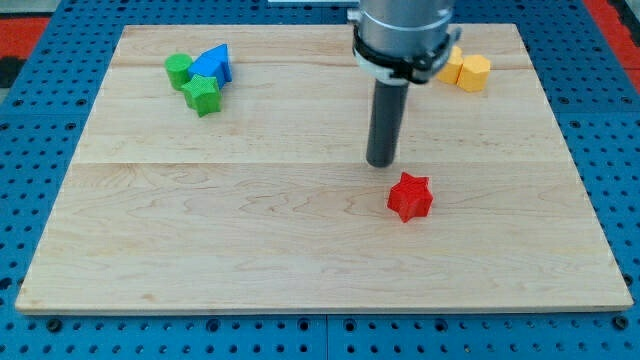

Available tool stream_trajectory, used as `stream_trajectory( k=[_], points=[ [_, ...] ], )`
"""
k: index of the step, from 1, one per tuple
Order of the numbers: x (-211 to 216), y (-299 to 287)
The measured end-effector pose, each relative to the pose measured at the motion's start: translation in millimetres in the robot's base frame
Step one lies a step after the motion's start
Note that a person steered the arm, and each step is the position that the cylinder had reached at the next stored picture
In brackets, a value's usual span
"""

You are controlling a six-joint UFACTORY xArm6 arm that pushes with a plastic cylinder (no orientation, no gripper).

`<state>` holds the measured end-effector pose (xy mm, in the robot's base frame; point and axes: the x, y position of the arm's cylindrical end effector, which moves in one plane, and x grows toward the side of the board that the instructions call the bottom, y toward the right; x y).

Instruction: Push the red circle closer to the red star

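The red star (410, 197) lies on the wooden board (250, 240) a little right of the middle. My tip (380, 163) stands just above and to the left of the star, a small gap apart from it. No red circle shows in the view; it may be hidden behind the rod or the arm's body.
A green circle (179, 69), a blue triangle (213, 63) and a green star (202, 95) cluster at the top left. Two yellow blocks (467, 71) sit at the top right, partly hidden by the arm. Blue pegboard surrounds the board.
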<state>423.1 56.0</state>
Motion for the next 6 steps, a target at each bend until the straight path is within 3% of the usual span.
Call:
stream_trajectory(
  k=[2, 3, 4, 6],
  points=[
    [-107.7, -28.4],
    [-125.5, 4.0],
    [-114.5, 64.6],
    [-21.6, 108.5]
  ],
)
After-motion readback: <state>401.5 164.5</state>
